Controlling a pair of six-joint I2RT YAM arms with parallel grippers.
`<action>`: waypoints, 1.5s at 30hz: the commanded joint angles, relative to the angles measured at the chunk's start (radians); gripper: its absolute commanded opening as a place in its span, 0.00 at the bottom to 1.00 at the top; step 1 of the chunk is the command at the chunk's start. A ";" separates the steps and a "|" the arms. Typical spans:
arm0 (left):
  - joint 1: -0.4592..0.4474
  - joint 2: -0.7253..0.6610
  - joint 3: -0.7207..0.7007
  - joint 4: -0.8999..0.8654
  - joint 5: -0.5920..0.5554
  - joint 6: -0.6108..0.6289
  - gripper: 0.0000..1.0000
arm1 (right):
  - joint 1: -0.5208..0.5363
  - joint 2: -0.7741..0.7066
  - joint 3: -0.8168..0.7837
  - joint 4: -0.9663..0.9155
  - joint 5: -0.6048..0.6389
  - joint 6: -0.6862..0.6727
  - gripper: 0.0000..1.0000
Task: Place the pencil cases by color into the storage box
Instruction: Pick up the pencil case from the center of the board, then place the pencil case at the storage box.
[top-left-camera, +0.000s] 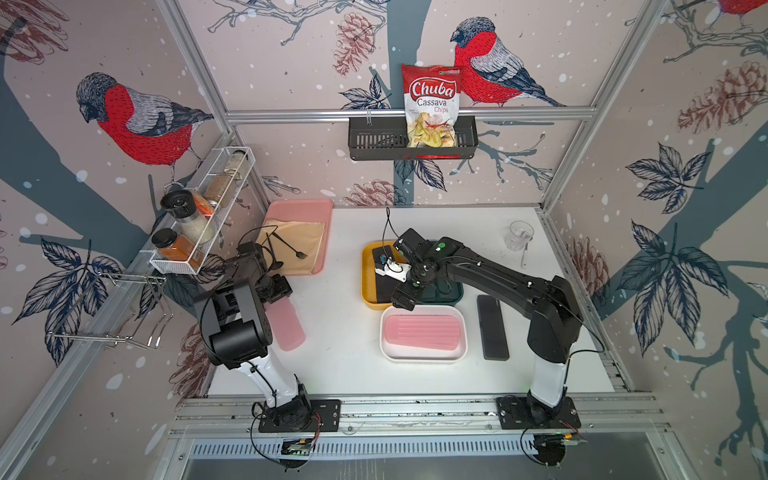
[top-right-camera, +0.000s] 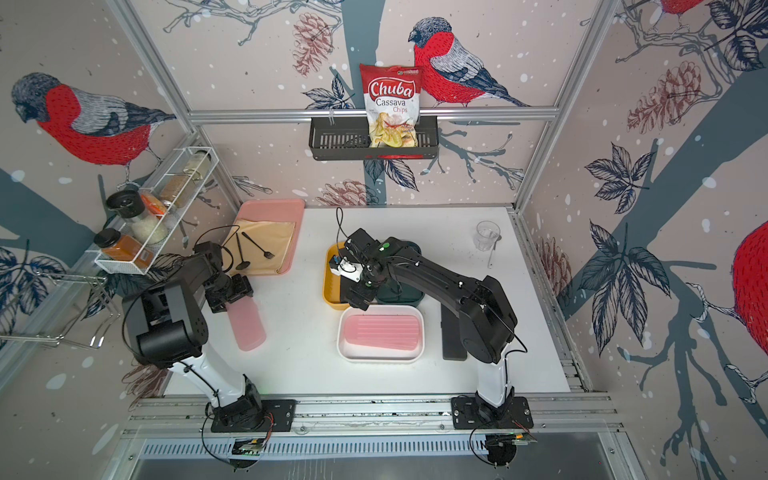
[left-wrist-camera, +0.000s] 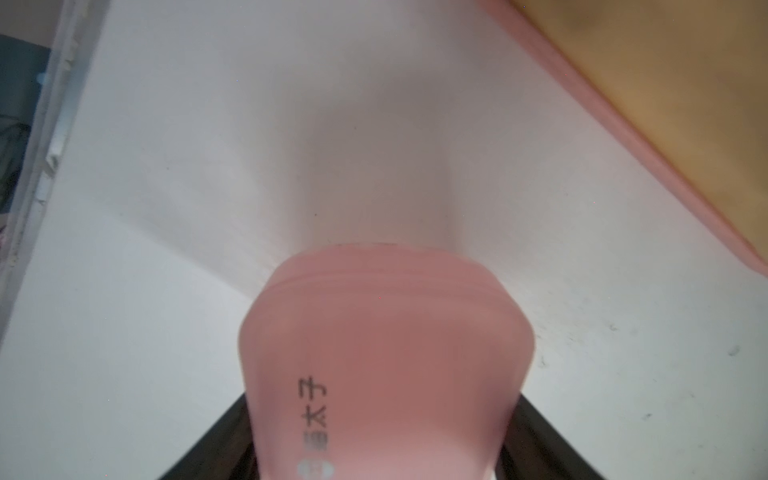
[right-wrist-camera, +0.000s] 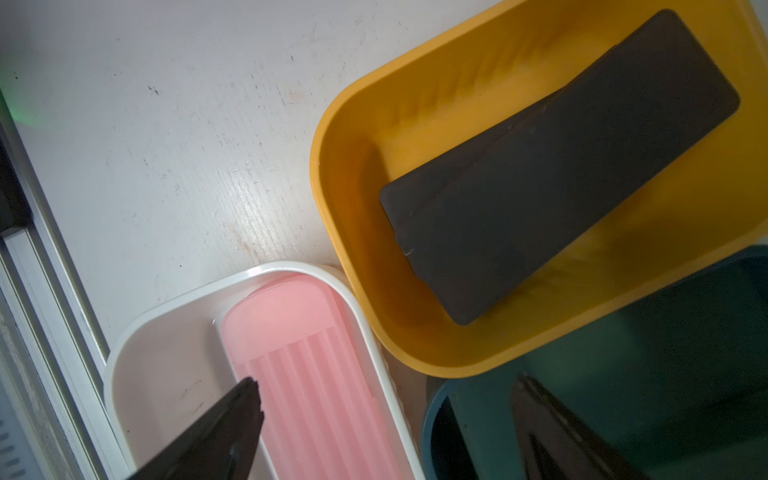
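My left gripper (left-wrist-camera: 380, 415) is shut on the end of a pink pencil case (top-left-camera: 286, 328), which lies on the table at the left; its fingers (left-wrist-camera: 536, 440) press on both sides of it. A white storage box (top-left-camera: 388, 351) holds another pink case (top-left-camera: 422, 330). Behind it, a yellow box (right-wrist-camera: 332, 199) holds black cases (right-wrist-camera: 561, 174), next to a dark green box (top-left-camera: 455, 293). My right gripper (right-wrist-camera: 386, 399) hangs open above these boxes with nothing in it. One black case (top-left-camera: 492, 328) lies on the table to the right of the white box.
A pink tray (top-left-camera: 322, 216) with a tan cloth, a fork and a spoon stands at the back left, close to my left gripper. A glass (top-left-camera: 519, 235) stands at the back right. A wire spice rack (top-left-camera: 199, 212) hangs on the left wall.
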 joint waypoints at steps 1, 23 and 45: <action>-0.004 -0.032 0.004 -0.022 0.031 -0.015 0.70 | -0.008 -0.021 -0.010 0.044 -0.017 0.031 0.97; -0.201 -0.311 0.073 -0.030 0.150 -0.020 0.72 | -0.188 -0.168 -0.134 0.282 -0.010 0.242 0.96; -0.625 -0.392 0.130 0.039 0.139 0.123 0.73 | -0.382 -0.317 -0.291 0.414 0.056 0.373 0.96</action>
